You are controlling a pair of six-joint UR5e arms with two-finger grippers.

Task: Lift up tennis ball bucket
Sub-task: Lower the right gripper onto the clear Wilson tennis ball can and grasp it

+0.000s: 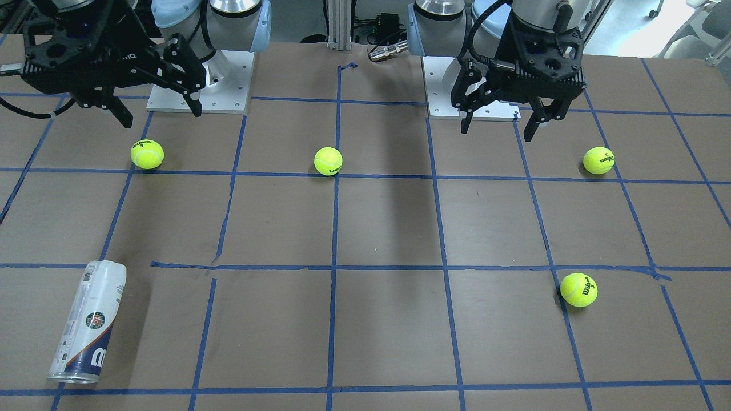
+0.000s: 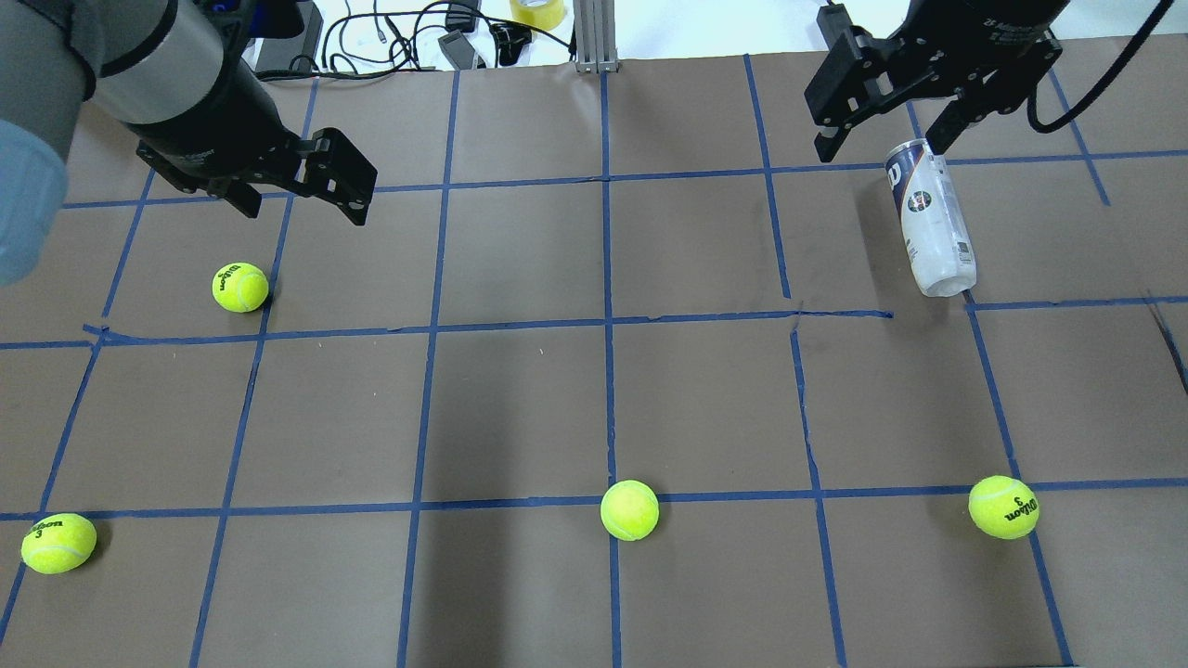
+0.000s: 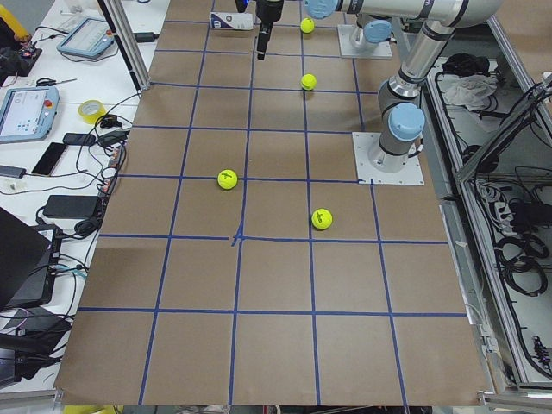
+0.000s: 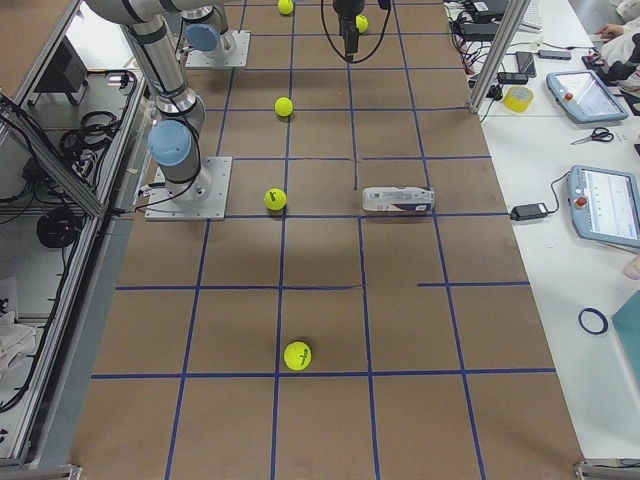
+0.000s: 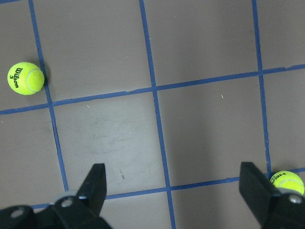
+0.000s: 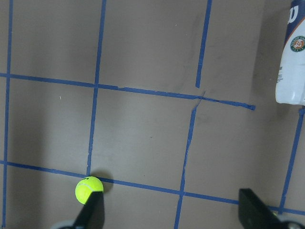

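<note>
The tennis ball bucket lies on its side on the brown table, on my right side, far from my base. It is a clear tube with a white and navy label. It also shows in the overhead view, the right side view and at the top right edge of the right wrist view. My right gripper is open and empty, held high above the table and apart from the tube; its jaws show wide apart in its wrist view. My left gripper is open and empty above bare table.
Several yellow-green tennis balls lie loose on the table: one near my right base, one in the middle, and two on my left side. Blue tape lines grid the table. Cables and devices lie beyond the far edge.
</note>
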